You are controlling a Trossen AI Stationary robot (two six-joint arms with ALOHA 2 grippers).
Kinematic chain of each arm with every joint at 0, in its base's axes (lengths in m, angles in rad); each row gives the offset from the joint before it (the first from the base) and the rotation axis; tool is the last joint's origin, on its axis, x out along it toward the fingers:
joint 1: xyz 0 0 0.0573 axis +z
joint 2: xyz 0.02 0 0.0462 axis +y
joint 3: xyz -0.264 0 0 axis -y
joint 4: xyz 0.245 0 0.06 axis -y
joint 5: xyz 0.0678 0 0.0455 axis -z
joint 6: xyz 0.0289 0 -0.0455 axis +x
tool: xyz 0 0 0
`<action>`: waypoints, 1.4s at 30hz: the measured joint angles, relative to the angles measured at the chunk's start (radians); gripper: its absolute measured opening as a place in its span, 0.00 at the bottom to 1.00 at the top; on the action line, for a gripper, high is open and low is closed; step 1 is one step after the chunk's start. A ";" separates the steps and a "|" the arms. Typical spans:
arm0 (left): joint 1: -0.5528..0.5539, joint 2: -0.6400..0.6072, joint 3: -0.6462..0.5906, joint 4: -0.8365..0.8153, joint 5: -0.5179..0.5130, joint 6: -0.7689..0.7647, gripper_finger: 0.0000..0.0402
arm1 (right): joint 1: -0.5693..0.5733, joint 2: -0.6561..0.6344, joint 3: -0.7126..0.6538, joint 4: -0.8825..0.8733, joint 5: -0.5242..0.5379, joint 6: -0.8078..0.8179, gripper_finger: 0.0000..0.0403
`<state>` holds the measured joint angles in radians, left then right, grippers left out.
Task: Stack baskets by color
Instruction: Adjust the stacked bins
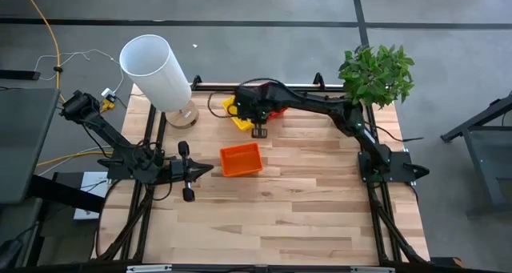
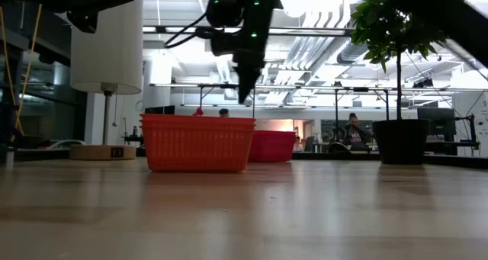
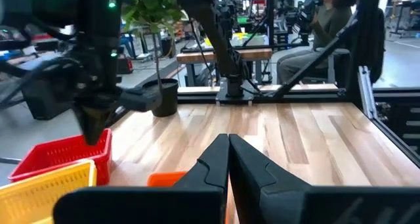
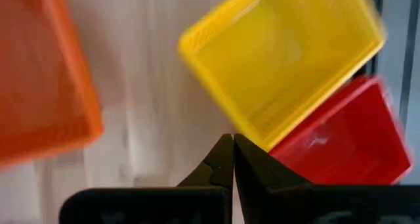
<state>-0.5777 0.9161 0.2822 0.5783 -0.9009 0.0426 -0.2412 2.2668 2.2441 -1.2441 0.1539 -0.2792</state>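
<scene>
An orange basket (image 1: 241,159) is set mid-surface, open side up. Beyond it, toward the far edge, a yellow basket (image 1: 237,113) and a red basket (image 1: 277,110) are seen touching. These thin mesh trays are judged light, slightly flexible, best pinched at a rim. The left pincer (image 1: 205,170), clenched empty, waits near the left edge. The right pincer (image 1: 259,132), clenched empty, is held pointing down beside the yellow basket.
</scene>
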 joint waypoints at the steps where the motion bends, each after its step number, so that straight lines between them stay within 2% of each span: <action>1: -0.006 0.000 0.000 -0.009 0.000 -0.007 0.00 | 0.007 -0.032 -0.063 0.025 0.008 0.005 0.00; 3: -0.017 0.000 0.000 -0.023 -0.001 -0.015 0.00 | 0.018 -0.138 -0.256 0.142 0.026 0.024 0.00; 5: -0.028 0.000 0.000 -0.022 -0.001 -0.018 0.00 | 0.028 -0.296 -0.515 0.303 0.036 0.070 0.00; 8: -0.034 0.000 0.000 -0.021 -0.002 -0.031 0.00 | 0.047 -0.561 -0.915 0.635 0.038 0.140 0.00; 10: -0.034 0.000 0.000 -0.021 -0.002 -0.032 0.00 | 0.071 -0.712 -1.132 0.871 0.030 0.206 0.00; 13: -0.026 0.000 0.000 -0.010 -0.005 -0.038 0.00 | 0.130 -0.875 -1.362 1.141 0.002 0.285 0.00; 15: -0.013 0.000 0.000 -0.010 0.000 -0.065 0.00 | 0.173 -0.932 -1.452 1.221 0.003 0.301 0.00; 18: 0.013 0.000 0.000 -0.006 0.004 -0.146 0.00 | 0.241 -0.966 -1.527 1.263 0.043 0.302 0.00; 22: 0.067 0.003 0.007 -0.016 0.060 -0.239 0.00 | 0.302 -0.957 -1.557 1.272 0.135 0.328 0.00; 26: 0.191 0.065 0.086 -0.158 0.121 -0.346 0.00 | 0.313 -0.937 -1.558 1.292 0.184 0.327 0.00; 32: 0.421 0.236 0.258 -0.425 0.243 -0.406 0.00 | 0.275 -0.926 -1.558 1.311 0.186 0.334 0.00; 38: 0.638 0.388 0.358 -0.445 0.501 -0.402 0.00 | 0.218 -0.926 -1.558 1.310 0.164 0.386 0.00; 42: 0.717 0.440 0.384 -0.443 0.536 -0.384 0.00 | 0.160 -0.913 -1.558 1.330 0.125 0.441 0.00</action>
<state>0.1397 1.3566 0.6659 0.1357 -0.3647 -0.3410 -0.0810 1.3541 0.6864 0.0863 0.2791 0.1616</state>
